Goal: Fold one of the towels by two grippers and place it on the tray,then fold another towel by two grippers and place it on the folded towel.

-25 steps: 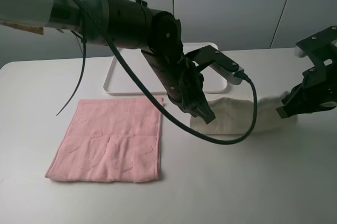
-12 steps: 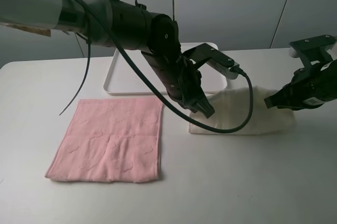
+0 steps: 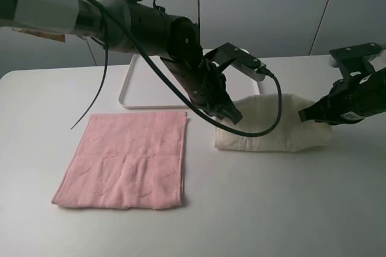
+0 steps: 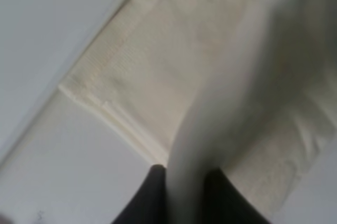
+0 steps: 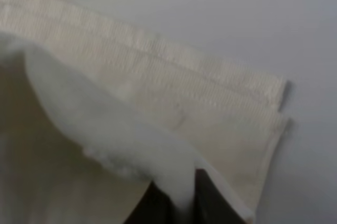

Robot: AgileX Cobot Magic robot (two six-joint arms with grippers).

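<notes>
Cream towel (image 3: 274,133): on the table (image 3: 271,209), right of the pink towel (image 3: 126,160), near the tray (image 3: 142,91); its long axis runs from gripper to gripper.
Left gripper (image 3: 232,115): clamped on the towel's left end.
Right gripper (image 3: 306,114): clamped on the right end.
Tray direction: behind and to the left of the towel; the left arm is nearer.

There are two towels: one pink towel (image 3: 126,160) at the lower left of the frame and one cream towel (image 3: 277,135) right of centre. There is one white tray (image 3: 148,91), at the upper middle. There are two grippers, the left gripper (image 3: 234,115) near centre and the right gripper (image 3: 305,115) at the right edge. One white table (image 3: 271,209) lies under everything.
</notes>
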